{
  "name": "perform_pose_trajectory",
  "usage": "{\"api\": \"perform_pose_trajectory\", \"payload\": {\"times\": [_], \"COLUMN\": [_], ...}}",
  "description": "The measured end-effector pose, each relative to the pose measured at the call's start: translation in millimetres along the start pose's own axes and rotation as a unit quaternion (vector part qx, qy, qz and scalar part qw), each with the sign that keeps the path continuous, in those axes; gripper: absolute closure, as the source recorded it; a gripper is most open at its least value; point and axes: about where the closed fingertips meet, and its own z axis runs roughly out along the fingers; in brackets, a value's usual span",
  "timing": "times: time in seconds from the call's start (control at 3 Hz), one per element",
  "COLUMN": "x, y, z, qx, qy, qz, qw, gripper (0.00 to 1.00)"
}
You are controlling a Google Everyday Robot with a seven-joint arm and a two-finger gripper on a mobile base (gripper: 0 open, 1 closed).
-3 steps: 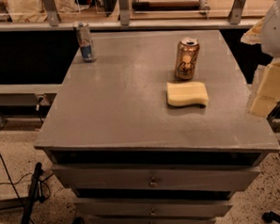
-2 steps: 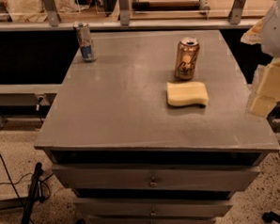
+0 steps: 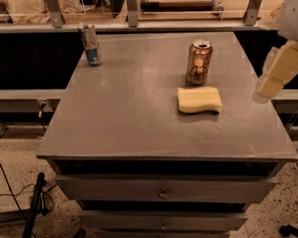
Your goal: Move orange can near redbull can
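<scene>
In the camera view the orange can (image 3: 199, 62) stands at the table's (image 3: 129, 127) back right, just behind a sponge (image 3: 199, 99), well apart from the redbull can (image 3: 90, 44) at the back left corner. The pincer (image 3: 279, 71) hangs past the right edge; how open it is I cannot tell. A low approach could snag the sponge or tip the can.

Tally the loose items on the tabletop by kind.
Cans: 2 (orange can, redbull can)
Sponges: 1 (yellow sponge)
Total: 3
The end effector hangs beyond the right edge of the table, touching none of them.
</scene>
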Motion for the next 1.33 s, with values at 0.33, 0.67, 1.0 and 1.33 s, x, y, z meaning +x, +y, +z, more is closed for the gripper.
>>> {"api": "perform_pose_trajectory", "payload": {"times": [0.33, 0.67, 1.0, 1.33], "x": [-8.4, -24.9, -42.0, -51.9], "y": [-51.3, -92.5, -117.4, -127.2], "z": [19.2, 42.8, 69.8, 93.0], "qx": [0.013, 0.019, 0.015, 0.008], "qy": [-0.065, -0.135, -0.186, -0.209], "qz": [0.019, 0.038, 0.060, 0.081], "qw": [0.9976, 0.9900, 0.9806, 0.9745], "gripper": [0.00, 0.00, 0.00, 0.00]}}
